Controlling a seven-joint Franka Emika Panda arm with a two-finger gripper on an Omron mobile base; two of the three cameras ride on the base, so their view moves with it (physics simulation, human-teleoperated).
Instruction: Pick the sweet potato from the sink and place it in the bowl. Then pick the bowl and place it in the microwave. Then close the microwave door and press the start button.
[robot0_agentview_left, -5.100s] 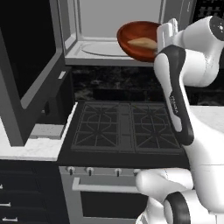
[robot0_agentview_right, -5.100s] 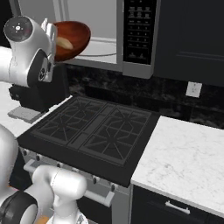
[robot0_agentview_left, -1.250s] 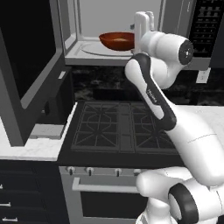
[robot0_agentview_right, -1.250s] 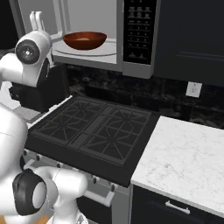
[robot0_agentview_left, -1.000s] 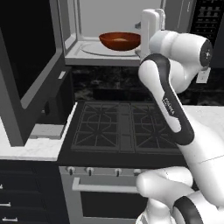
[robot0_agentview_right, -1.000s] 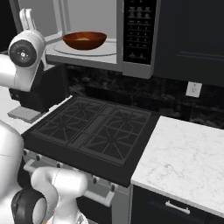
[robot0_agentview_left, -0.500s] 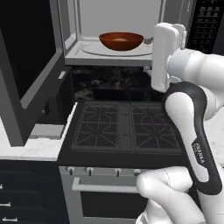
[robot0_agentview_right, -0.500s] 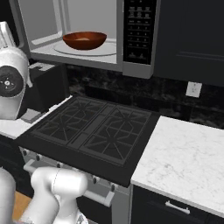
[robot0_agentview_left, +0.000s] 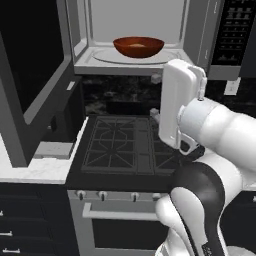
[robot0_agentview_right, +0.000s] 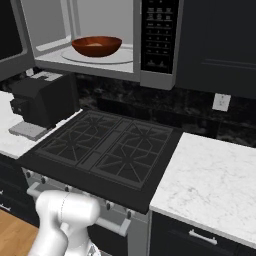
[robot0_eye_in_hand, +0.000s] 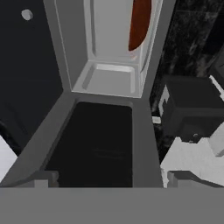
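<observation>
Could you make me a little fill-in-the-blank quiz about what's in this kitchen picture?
1. The bowl sits inside the ____.
2. The microwave door is ____.
3. Below the microwave is a black ____ with grates.
4. The bowl's colour is reddish-____.

Missing words: microwave; open; stove; brown

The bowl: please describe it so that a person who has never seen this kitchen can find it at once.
Look above the black stove at the grey microwave, whose door stands open to the left. Inside, on the round glass turntable, sits the bowl. It is round, shallow and glossy reddish-brown, the one warm colour among grey and black things.
</observation>
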